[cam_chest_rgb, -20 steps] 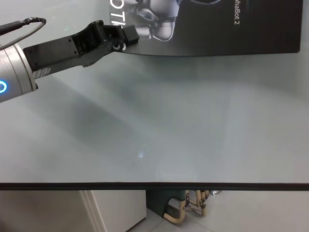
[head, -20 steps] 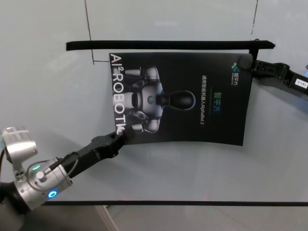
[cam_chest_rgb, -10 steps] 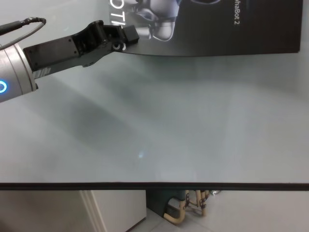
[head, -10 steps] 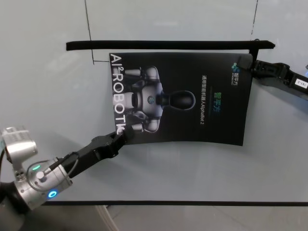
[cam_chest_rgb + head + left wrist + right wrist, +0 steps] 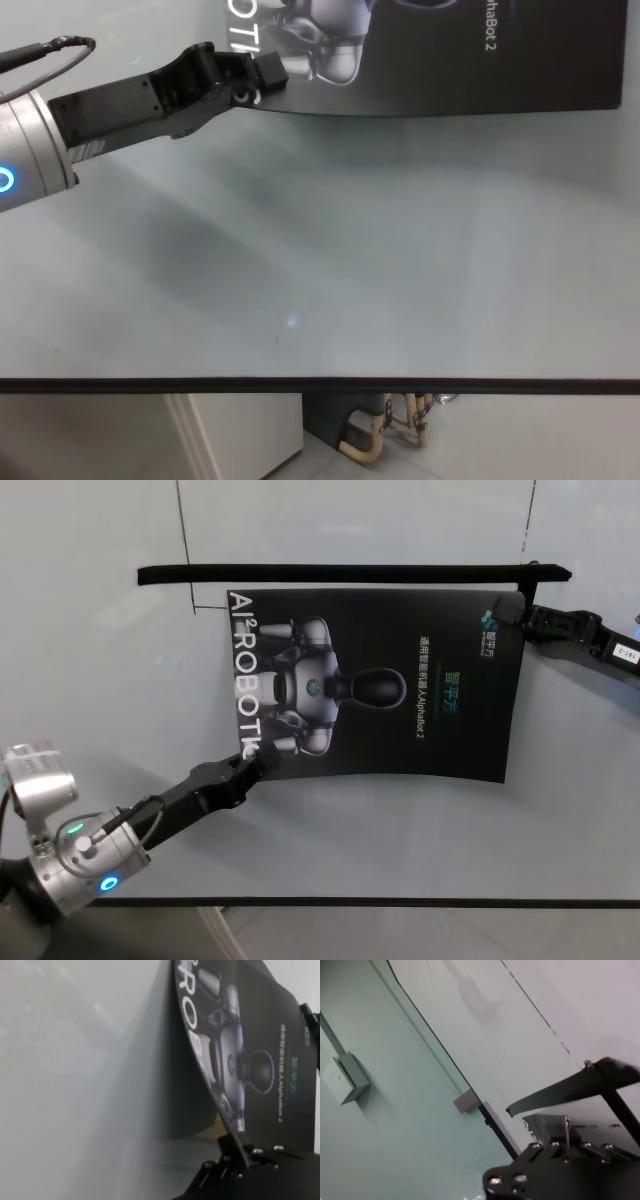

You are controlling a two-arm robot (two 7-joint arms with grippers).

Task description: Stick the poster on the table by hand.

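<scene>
The poster (image 5: 375, 685) lies printed side up on the far half of the table (image 5: 400, 830), its "ROBOT" lettering along its left edge and the printed robot's head pointing right. Its near edge bows up off the tabletop, and the left wrist view shows the left edge curling clear of the surface with a shadow beneath. The left gripper (image 5: 262, 760) is clamped on the near-left corner of the sheet, jaws narrow around the thin edge; its black link runs back to a silver cylinder with a blue ring low at the left. The right gripper (image 5: 524, 618) pinches the far-right corner, its arm reaching in from the right side of the table.

A black strip (image 5: 350, 574) lies on the table just beyond the poster's far edge, parallel to it and wider than the sheet on both sides.

No containers are in view. Between the poster's near edge and the table's dark front edge (image 5: 320, 382) stretches a broad band of bare glossy surface.
</scene>
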